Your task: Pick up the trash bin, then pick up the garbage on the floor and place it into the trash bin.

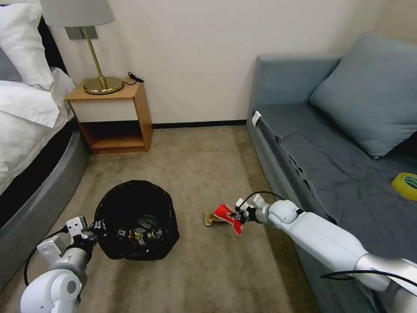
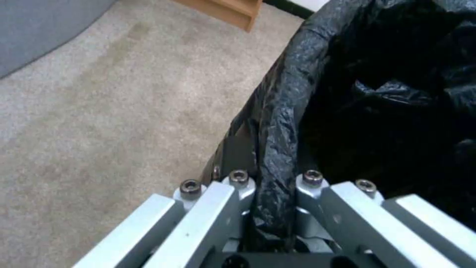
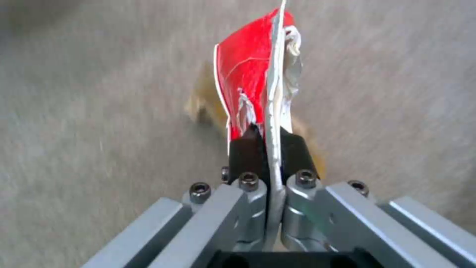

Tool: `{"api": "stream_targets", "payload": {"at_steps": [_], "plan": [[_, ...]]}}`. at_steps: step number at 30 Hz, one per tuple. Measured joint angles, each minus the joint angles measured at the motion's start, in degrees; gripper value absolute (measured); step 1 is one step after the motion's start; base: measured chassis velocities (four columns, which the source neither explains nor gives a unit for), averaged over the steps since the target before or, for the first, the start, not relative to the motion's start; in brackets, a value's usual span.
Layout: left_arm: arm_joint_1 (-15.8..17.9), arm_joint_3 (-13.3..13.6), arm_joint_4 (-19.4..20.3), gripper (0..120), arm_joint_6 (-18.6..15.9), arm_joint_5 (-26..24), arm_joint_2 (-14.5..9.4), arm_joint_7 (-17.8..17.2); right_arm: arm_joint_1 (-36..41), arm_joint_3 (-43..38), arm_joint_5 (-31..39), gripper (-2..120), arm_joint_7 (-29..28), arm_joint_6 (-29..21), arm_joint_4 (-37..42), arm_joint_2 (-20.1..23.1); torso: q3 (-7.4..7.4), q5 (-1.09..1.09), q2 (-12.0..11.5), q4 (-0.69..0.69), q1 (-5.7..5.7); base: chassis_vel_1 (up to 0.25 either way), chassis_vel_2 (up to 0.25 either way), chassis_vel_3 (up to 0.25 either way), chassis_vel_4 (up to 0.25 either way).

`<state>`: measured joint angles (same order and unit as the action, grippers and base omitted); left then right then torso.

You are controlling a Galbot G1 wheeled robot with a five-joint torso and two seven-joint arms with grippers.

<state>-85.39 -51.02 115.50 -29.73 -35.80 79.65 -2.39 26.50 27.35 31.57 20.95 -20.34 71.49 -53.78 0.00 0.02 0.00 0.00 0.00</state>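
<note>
End effector work was divided between the two arms. On the left, the left end effector (image 2: 275, 197) was closed on the bag-covered rim of the trash bin (image 1: 135, 219), the crinkled black liner pinched between its fingers, as the left wrist view showed. The bin was held at its near-left edge above the carpet (image 1: 208, 165), between the bed (image 1: 30, 143) and the sofa (image 1: 347, 165); whether it was fully lifted or touching the floor could not be told. Some litter was already seen lying inside the bin, dark and glinting, though the pieces could not be told apart.

On the right, the right end effector (image 3: 270, 149) was clamped on the red-and-white wrapper (image 3: 248, 70), which was held just to the right of the bin. A crumpled tan paper scrap (image 1: 210, 218) lay on the carpet directly beside the wrapper.

The task was judged to be well advanced: the bin had been gripped, part of the garbage had been binned, and one piece was in hand but not yet dropped in. The paper scrap was left to be collected afterwards. A yellow tape roll (image 1: 405, 185) on the sofa was not counted as litter.
</note>
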Motion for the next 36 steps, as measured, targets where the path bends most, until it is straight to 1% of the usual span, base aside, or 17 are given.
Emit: {"api": "stream_targets", "payload": {"at_steps": [2,3,4,8,9,11,12,13,15,17,19,21,25,27,29,32,36], "plan": [[-0.2,0.4,-0.2,3,0.0,0.1,0.0,0.0,0.6,-3.6,2.3,0,-2.3,-1.2,6.4,2.0,-0.01,-0.01,0.0,0.0,0.0,0.0,0.0,0.0,0.0],[-0.2,0.6,-0.2,3,-0.1,0.0,0.0,0.0,0.7,-4.7,3.2,0,-3.0,-1.5,8.4,2.6,0.0,-0.02,0.0,0.01,0.0,0.0,0.0,0.0,0.0],[-0.2,0.6,-0.2,3,-0.1,0.0,0.0,0.0,0.7,-4.7,3.2,0,-3.0,-1.5,8.4,2.6,0.0,-0.02,0.0,0.01,0.0,0.0,0.0,0.0,0.0],[-0.3,1.9,-0.2,3,-0.6,-0.4,0.0,-0.1,0.9,-9.6,8.8,0,-7.0,-2.1,19.0,5.0,0.0,-0.03,0.0,0.0,0.0,0.0,0.0,0.0,0.0],[-0.3,1.9,-0.2,3,-0.6,-0.4,0.0,-0.1,0.9,-9.6,8.8,0,-7.0,-2.1,19.0,5.0,0.0,-0.03,0.0,0.0,0.0,0.0,0.0,0.0,0.0],[-0.3,2.7,0.0,3,-1.1,-0.8,0.3,-0.1,0.9,-11.1,12.8,0,-9.6,-2.1,26.6,5.5,-0.01,-0.02,0.0,0.01,0.0,0.0,0.0,0.0,0.0],[-0.3,2.9,0.0,3,-1.3,-1.0,0.3,-0.1,0.9,-11.1,14.0,0,-10.6,-2.1,28.8,5.6,-0.01,-0.02,0.0,0.0,0.0,0.0,0.0,0.0,0.0],[-0.3,2.9,0.0,3,-1.3,-1.0,0.3,-0.1,0.9,-11.1,14.0,0,-10.6,-2.1,28.8,5.6,-0.01,-0.02,0.0,0.0,0.0,0.0,0.0,0.0,0.0],[-0.3,3.7,0.4,3,-1.9,-1.5,0.4,-0.4,0.6,-10.1,16.5,0,-13.5,-2.0,34.5,5.5,-0.01,-0.03,0.0,0.0,0.0,0.0,0.0,0.0,0.0],[-0.3,3.8,0.5,3,-2.0,-1.5,0.4,-0.4,0.5,-9.6,16.8,0,-14.1,-2.0,35.6,5.4,-0.01,-0.03,0.0,0.0,0.0,0.0,0.0,0.0,0.0],[-0.4,4.7,0.9,3,-2.5,-1.8,0.4,-0.7,-0.8,-5.3,17.4,0,-16.6,-1.9,39.1,4.4,0.0,-0.02,0.0,0.0,0.0,0.0,0.0,0.0,0.0],[-0.4,5.0,1.1,3,-2.6,-1.8,0.3,-0.9,-1.2,-4.2,17.4,0,-16.9,-1.9,39.4,4.1,0.0,-0.02,0.0,0.0,0.0,0.0,0.0,0.0,0.0],[-0.7,6.0,1.9,3,-3.0,-2.0,0.1,-1.1,-4.0,3.3,15.9,0,-17.7,-1.1,39.0,1.3,0.0,-0.02,0.0,0.01,0.0,0.0,0.0,0.0,0.0],[-0.8,6.1,1.9,3,-3.1,-2.0,0.0,-1.1,-4.3,4.3,15.5,0,-17.7,-1.0,38.6,0.8,0.0,-0.03,0.0,0.01,0.0,0.0,0.0,0.0,0.0],[-0.9,6.3,2.1,3,-3.3,-2.6,-0.5,-1.2,-4.7,6.7,14.3,0,-17.9,-0.7,37.1,-0.6,0.0,-0.02,0.0,0.01,0.0,0.0,0.0,0.0,0.0],[-0.9,6.4,2.1,3,-3.5,-3.1,-0.9,-1.2,-4.6,8.1,13.5,0,-17.9,-0.5,36.2,-1.5,0.0,-0.02,0.0,0.01,0.0,0.0,0.0,0.0,0.0],[-0.6,6.3,1.5,3,-3.7,-5.0,-2.5,-1.2,-3.0,10.5,11.0,0,-18.0,-0.3,34.3,-3.3,0.0,-0.02,0.0,0.01,0.0,0.0,0.0,0.0,0.0]]}}
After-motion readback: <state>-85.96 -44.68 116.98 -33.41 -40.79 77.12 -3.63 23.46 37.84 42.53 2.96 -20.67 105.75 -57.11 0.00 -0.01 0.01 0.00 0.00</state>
